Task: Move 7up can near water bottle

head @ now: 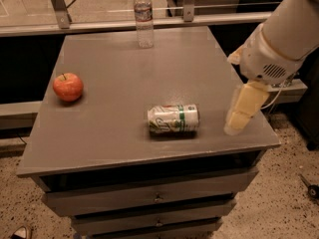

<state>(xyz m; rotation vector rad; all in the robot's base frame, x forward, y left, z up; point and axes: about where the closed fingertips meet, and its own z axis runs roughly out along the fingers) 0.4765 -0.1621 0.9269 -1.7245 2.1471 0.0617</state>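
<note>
The 7up can, whitish-silver with green bands, lies on its side on the grey table top, near the front middle. The water bottle, clear with a white cap, stands upright at the far edge of the table. My gripper hangs from the white arm over the table's right front part, a short way to the right of the can and apart from it. It holds nothing that I can see.
A red-orange apple sits on the left side of the table. Drawers run below the front edge. A metal rail and posts stand behind the table. The floor is speckled.
</note>
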